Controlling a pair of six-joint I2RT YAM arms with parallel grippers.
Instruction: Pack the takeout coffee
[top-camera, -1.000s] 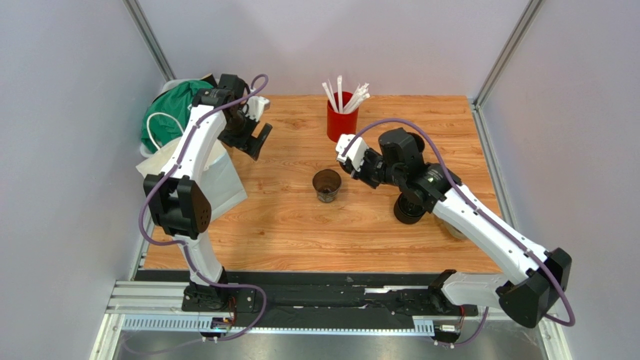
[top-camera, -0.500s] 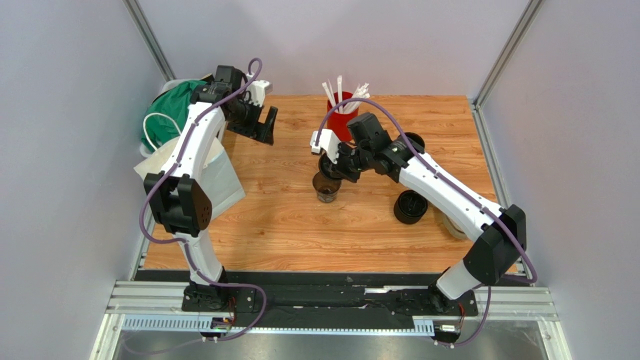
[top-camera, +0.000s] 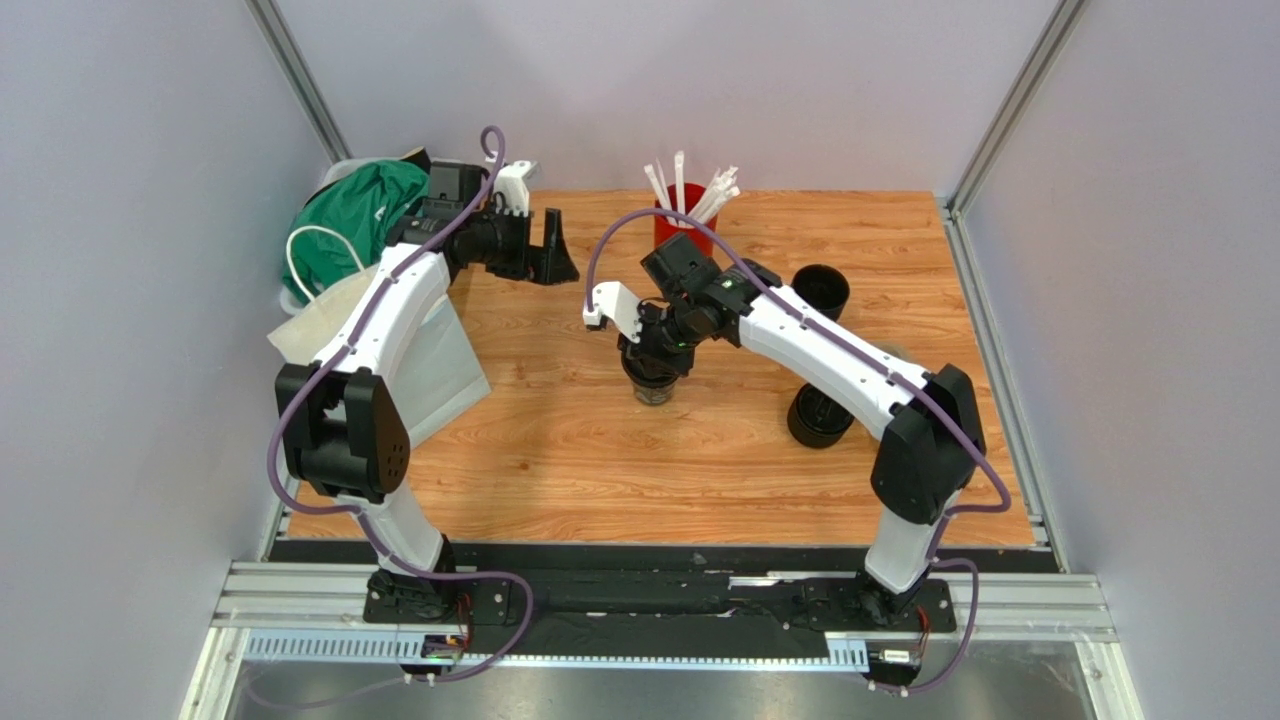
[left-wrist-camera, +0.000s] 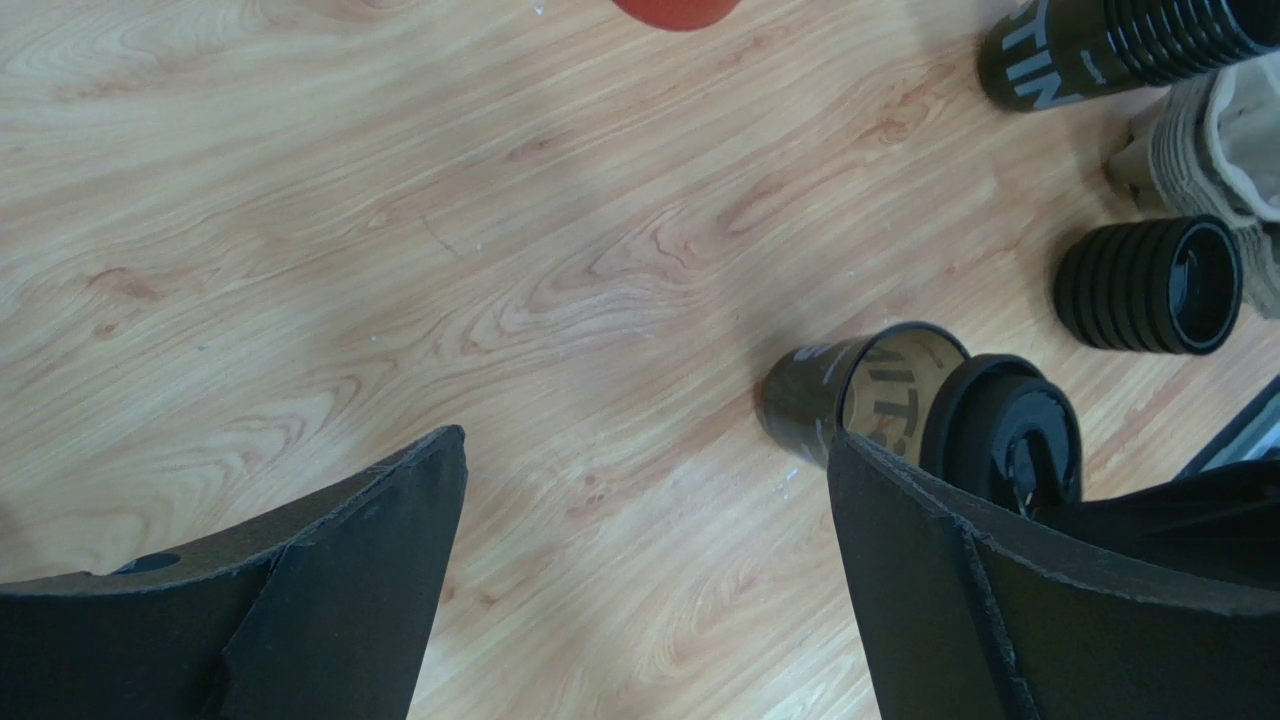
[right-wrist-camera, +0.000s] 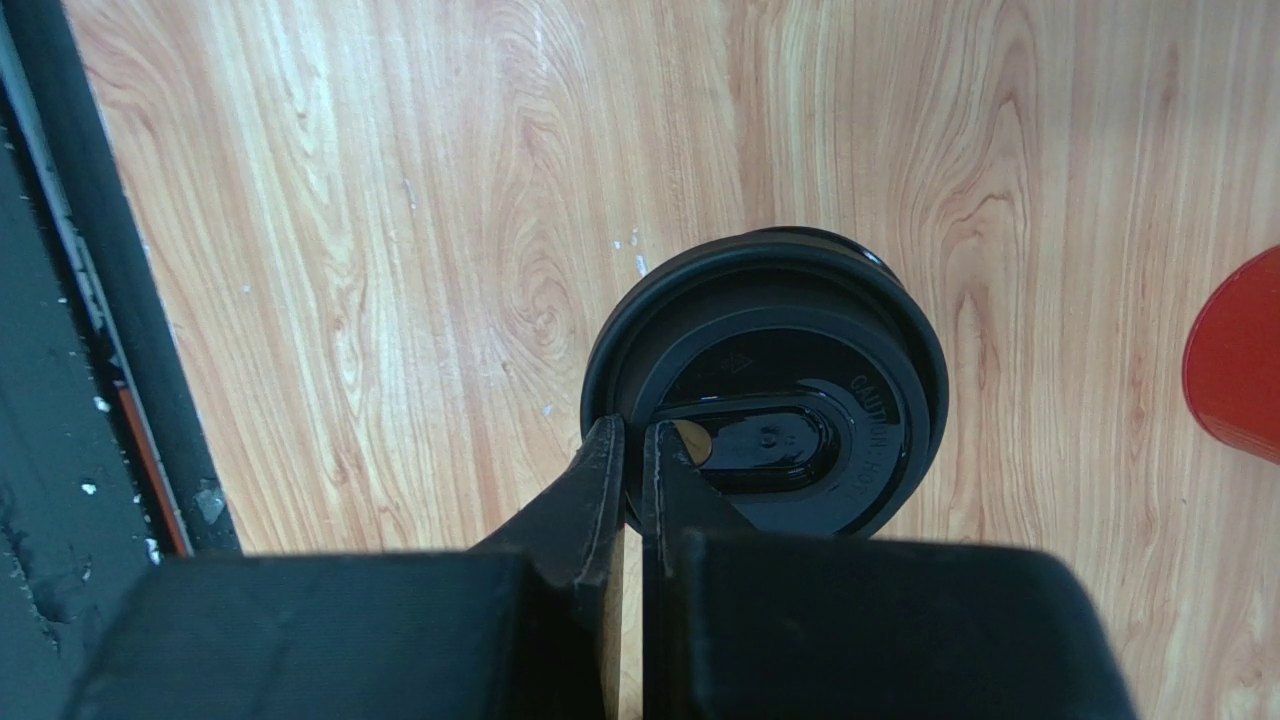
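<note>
At table (top-camera: 571, 465) centre: cup (left-wrist-camera: 819, 398), lid (right-wrist-camera: 766, 383) partly over its rim. Behind: straw cup (top-camera: 684, 248). Right: near stack of black lids, far cup (top-camera: 821, 288), well apart. Left edge: bag (top-camera: 436, 353).

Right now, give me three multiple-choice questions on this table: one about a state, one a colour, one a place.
1. The left hand is: A) shut tight B) open, empty C) out of view
2. The straw cup is: A) black B) red C) green
3. The lid in the right hand is: A) over the open cup B) atop the straw cup C) against the left hand
Answers: B, its fingers stand apart with nothing between; B, its wall is plainly red; A, the right wrist view shows the lid above the cup's rim.
</note>
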